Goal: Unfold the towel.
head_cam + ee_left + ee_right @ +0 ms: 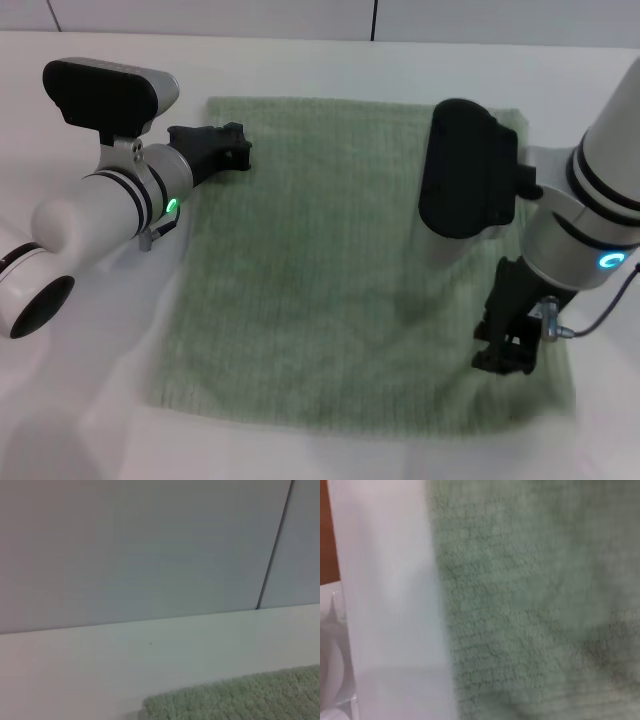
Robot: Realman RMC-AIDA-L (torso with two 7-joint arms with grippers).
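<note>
The pale sage-green towel (330, 270) lies spread out flat on the white table (90, 420), roughly square, with slight ripples near its front edge. My left gripper (232, 146) is at the towel's far left corner, just above its edge. My right gripper (508, 350) points down at the towel near its front right corner, at or just above the cloth. The left wrist view shows only a corner of the towel (250, 695) on the table. The right wrist view shows the towel's ribbed surface (530, 605) close up, beside bare table (390, 605).
A grey panelled wall (125, 545) stands behind the table's far edge. A thin cable (590, 325) loops beside my right wrist. The right wrist view shows a brown strip (327, 530) beyond the table's edge. White table surrounds the towel on all sides.
</note>
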